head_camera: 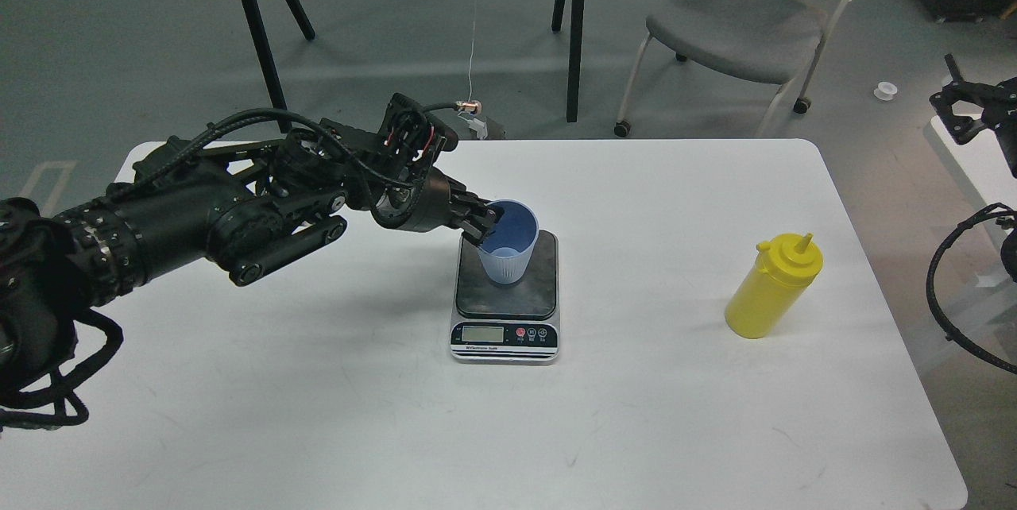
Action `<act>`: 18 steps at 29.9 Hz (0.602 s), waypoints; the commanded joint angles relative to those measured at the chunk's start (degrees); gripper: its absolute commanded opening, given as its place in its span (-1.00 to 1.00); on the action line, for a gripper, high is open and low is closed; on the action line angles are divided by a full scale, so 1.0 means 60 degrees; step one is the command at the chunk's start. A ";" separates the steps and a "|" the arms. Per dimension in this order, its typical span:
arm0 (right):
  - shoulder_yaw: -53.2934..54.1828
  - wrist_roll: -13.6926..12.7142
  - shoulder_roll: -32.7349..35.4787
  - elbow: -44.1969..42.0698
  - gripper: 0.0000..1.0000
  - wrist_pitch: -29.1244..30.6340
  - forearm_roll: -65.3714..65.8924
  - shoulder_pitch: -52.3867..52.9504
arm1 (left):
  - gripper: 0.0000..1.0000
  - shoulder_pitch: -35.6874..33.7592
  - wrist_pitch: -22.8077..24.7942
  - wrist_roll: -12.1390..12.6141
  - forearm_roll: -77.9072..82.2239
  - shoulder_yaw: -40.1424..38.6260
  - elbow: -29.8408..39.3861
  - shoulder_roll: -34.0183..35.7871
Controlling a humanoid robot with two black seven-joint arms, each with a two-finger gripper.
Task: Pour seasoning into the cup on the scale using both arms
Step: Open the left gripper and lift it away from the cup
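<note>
Your left arm comes in from the left, its jaws (483,224) pinching the near-left rim of the cup (508,244), one finger inside the rim, one outside. Cup stands upright, mouth up, on the back half of the scale (506,295), long axis vertical. Scale sits mid-tabletop, display facing you, long side running away from you. Yellow bottle (772,286) stands to the right of the scale, well apart from it, long axis close to vertical, looks tipped a little right, nozzle pointing up, small tip cap hanging at its left shoulder. Bottle is near the right edge of the tabletop (318,415). You have open white surface between scale and bottle, and a wide bare strip along the near edge. Your right arm only shows at the right frame edge, off the tabletop; dark part at top right (973,109) is too small, can't tell how its jaws stand. Chair (739,25) and black stand legs (262,41) sit past the far edge
</note>
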State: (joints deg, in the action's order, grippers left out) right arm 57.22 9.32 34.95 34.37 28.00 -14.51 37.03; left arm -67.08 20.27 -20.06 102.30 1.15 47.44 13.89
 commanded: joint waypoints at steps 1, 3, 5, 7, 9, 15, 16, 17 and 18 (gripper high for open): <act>0.0014 -0.0001 0.0034 0.0014 0.99 0.0000 -0.0014 -0.0063 | -0.11 -0.0011 -0.0023 0.0004 0.0000 -0.0001 0.0003 -0.0001; 0.0029 -0.0001 0.0151 0.0058 0.99 0.0000 -0.0029 -0.0165 | 0.04 -0.0026 -0.0052 0.0004 -0.0072 -0.0016 0.0003 0.0028; 0.0116 0.0014 0.0283 0.0393 0.99 0.0000 -0.0043 -0.0399 | 0.31 -0.0040 -0.0111 -0.0010 -0.0146 -0.0219 0.0003 0.0131; 0.0408 0.0014 0.0473 0.0818 0.99 0.0000 -0.0043 -0.0764 | 0.56 -0.0069 -0.0344 -0.0040 -0.0452 -0.0439 0.0003 0.0189; 0.0716 -0.0001 0.0693 0.1286 0.99 0.0000 -0.0116 -0.1319 | 0.64 -0.0099 -0.0550 -0.0098 -0.1327 -0.0892 0.0003 0.0321; 0.1112 0.0203 0.1557 0.2971 0.99 0.0000 -0.1067 -0.3852 | 0.86 -0.0011 -0.0696 -0.0157 -0.5689 -0.2196 0.0003 0.0892; 0.1244 0.0277 0.1602 0.3220 0.99 0.0000 -0.1344 -0.4379 | 0.92 0.0018 -0.0769 -0.0157 -0.6611 -0.2445 0.0003 0.0922; 0.1361 0.0307 0.1617 0.3411 0.99 0.0000 -0.1579 -0.4863 | 0.96 0.0047 -0.0799 -0.0157 -0.7491 -0.2679 -0.0012 0.0937; 0.1435 0.0307 0.1602 0.3630 0.99 0.0000 -0.1814 -0.5346 | 0.97 0.0135 -0.0799 -0.0157 -0.8587 -0.2914 -0.0026 0.0966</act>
State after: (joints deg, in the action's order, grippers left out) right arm 64.27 10.60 44.01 52.41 28.00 -21.60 12.98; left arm -67.09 15.90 -20.91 66.43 -12.49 47.45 19.13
